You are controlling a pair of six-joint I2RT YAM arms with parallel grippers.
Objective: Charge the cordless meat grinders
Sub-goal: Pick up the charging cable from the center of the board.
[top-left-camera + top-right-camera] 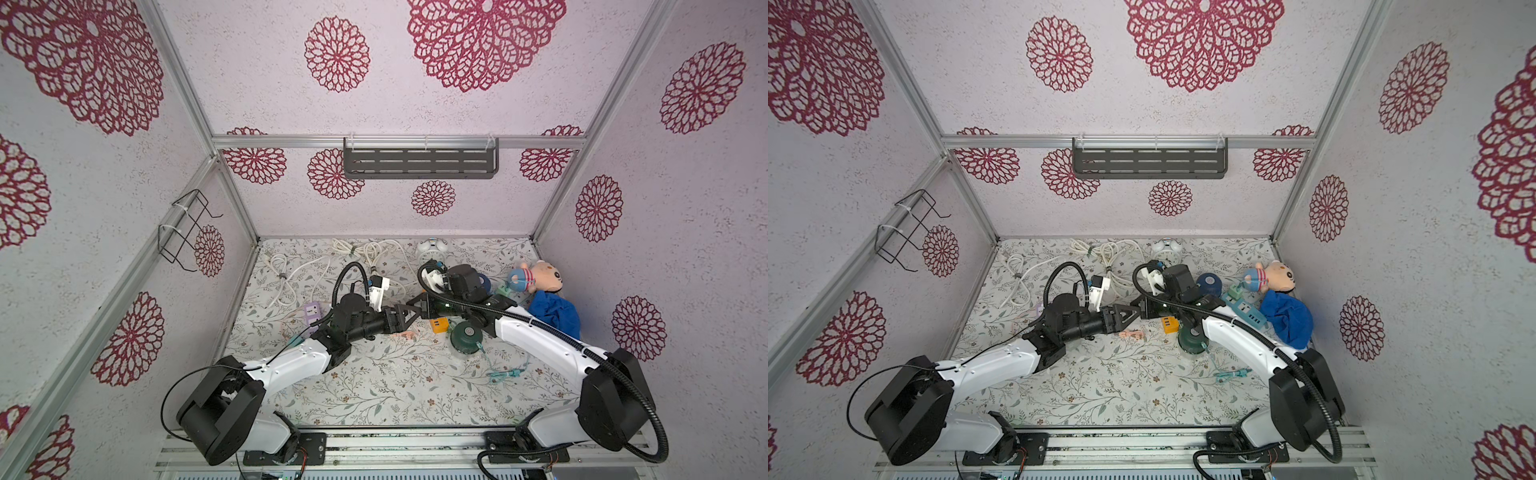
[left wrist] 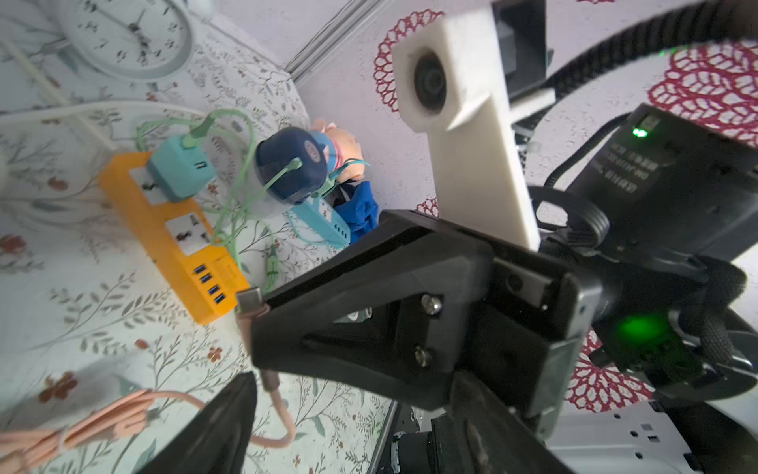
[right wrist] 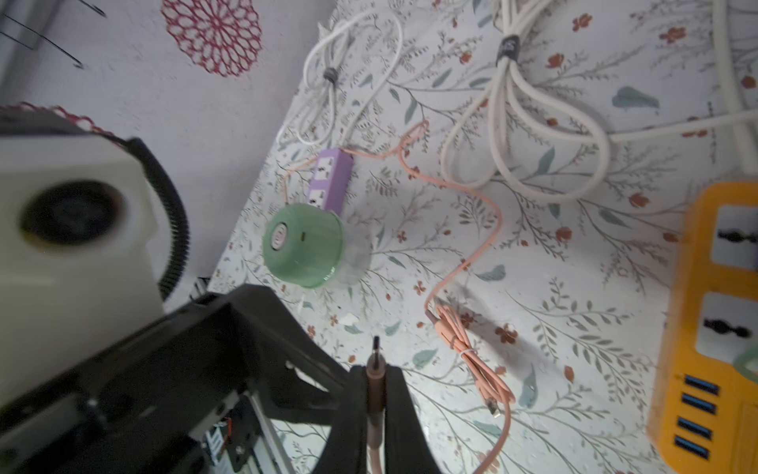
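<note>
Clamped tight in the right pincer (image 3: 375,371), low centre of frame: the metal-tipped plug (image 3: 375,349) of a limp, rubbery pink cord (image 3: 471,353). Nose to nose with it at centre: the left pincer (image 1: 1131,316), spread open, holding nothing. Left of centre, upright just beside the purple strip (image 3: 330,180): the mint grinder (image 3: 303,246). Mid-frame, cord plugged in: the navy grinder (image 2: 291,164). Right of centre: the dark green grinder (image 1: 465,334). Likely light, smooth, roll-prone: hard plastic domes on clear cups. Best pinched across the dome's flanks.
</note>
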